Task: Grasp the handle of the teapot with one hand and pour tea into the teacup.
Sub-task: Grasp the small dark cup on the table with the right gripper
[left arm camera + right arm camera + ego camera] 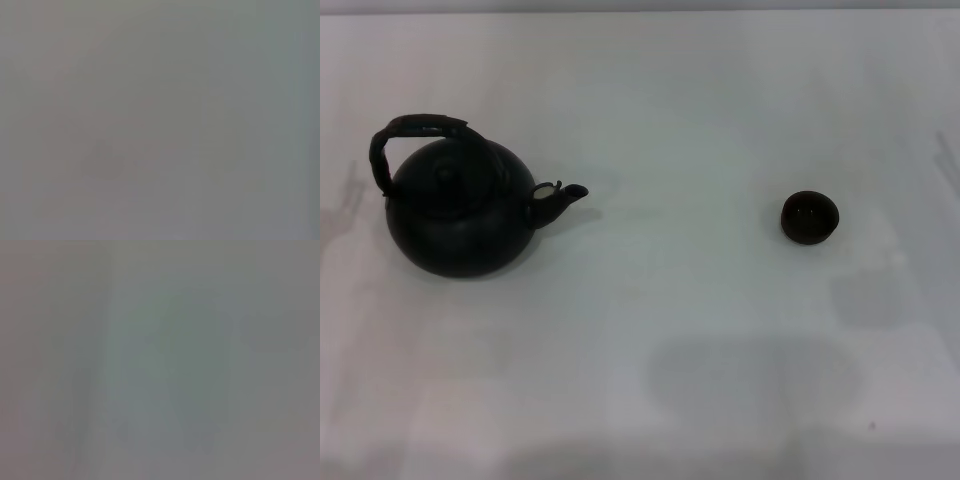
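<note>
Where the head camera looks down on the white table [670, 330], two objects stand upright and well apart. On the robot's left is the teapot [460, 215], a large round-bellied matte black vessel with a small knobbed lid [447, 172]. Its handle [415, 135], a thick dark arched loop of rough texture, rises over the lid and leans toward the left side of the pot. The short spout [560, 200], pale where it joins the body, points toward the robot's right, in the direction of the teacup [810, 217]. The teacup is a small, round, dark brown, handleless vessel resting on the table to the robot's right, roughly level with the spout. Bare tabletop lies between the two; they do not touch. Faint grey shadows fall on the near part of the table.

Neither the left gripper nor the right gripper appears in the head view, and both wrist views show only a featureless grey field, so whether either pincer is spread or pressed together cannot be told. Nothing touches the handle.
</note>
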Tool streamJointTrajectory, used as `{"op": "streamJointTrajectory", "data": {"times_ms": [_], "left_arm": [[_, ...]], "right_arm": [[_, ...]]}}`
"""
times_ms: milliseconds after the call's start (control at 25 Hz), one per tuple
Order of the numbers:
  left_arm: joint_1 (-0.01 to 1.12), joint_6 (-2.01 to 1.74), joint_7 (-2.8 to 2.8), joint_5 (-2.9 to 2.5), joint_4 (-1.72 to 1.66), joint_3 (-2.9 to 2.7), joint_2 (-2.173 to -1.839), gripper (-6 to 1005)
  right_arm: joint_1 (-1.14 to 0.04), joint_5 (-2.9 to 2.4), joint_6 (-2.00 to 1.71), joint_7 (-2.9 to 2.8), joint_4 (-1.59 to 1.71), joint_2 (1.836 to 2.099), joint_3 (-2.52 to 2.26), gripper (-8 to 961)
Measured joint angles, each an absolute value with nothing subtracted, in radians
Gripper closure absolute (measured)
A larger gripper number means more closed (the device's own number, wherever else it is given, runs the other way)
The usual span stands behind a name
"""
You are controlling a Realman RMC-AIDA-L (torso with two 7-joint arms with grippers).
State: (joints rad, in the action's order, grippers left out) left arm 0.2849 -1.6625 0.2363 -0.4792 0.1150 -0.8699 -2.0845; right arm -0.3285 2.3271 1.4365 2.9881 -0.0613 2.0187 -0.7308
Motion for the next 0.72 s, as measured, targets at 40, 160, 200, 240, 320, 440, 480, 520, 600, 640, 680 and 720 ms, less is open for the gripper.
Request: {"op": "streamJointTrajectory", "data": {"times_ms": [40,160,200,240,320,440,480,520,600,640,680,720], "left_arm": [[0.285,-1.662,0.236,-0.480,0.116,-0.870,-2.085,168],[0.286,-1.655,0.241,-0.485,0.118,-0.874,-2.085,167],[0.286,-1.650,0.241,-0.485,0.118,-0.874,-2.085,167],[0.286,-1.640,0.242,-0.486,0.119,-0.874,-2.085,167],[0.285,-1.619,0.245,-0.488,0.122,-0.875,-2.085,167],[0.285,-1.594,0.251,-0.490,0.127,-0.876,-2.086,166],[0.285,-1.590,0.252,-0.490,0.130,-0.876,-2.086,166],[0.285,-1.589,0.252,-0.490,0.131,-0.876,-2.086,166],[0.284,-1.588,0.252,-0.490,0.133,-0.875,-2.086,166],[0.283,-1.588,0.252,-0.488,0.133,-0.874,-2.086,165],[0.281,-1.588,0.252,-0.487,0.133,-0.873,-2.086,165],[0.280,-1.586,0.252,-0.485,0.133,-0.872,-2.086,165]], "right_arm": [[-0.330,2.327,1.431,2.988,-0.061,2.019,-0.733,109],[-0.334,2.327,1.412,2.988,-0.059,2.019,-0.738,108],[-0.335,2.327,1.403,2.988,-0.059,2.019,-0.738,108],[-0.338,2.327,1.393,2.988,-0.057,2.019,-0.738,108],[-0.346,2.327,1.368,2.988,-0.055,2.019,-0.738,107],[-0.359,2.327,1.342,2.988,-0.054,2.019,-0.738,107],[-0.362,2.327,1.336,2.988,-0.054,2.019,-0.738,106],[-0.363,2.327,1.332,2.988,-0.054,2.020,-0.736,106],[-0.366,2.327,1.329,2.988,-0.052,2.021,-0.732,106],[-0.370,2.328,1.329,2.988,-0.051,2.020,-0.730,105],[-0.373,2.329,1.329,2.988,-0.050,2.020,-0.730,105],[-0.376,2.329,1.328,2.988,-0.049,2.019,-0.729,105]]}}
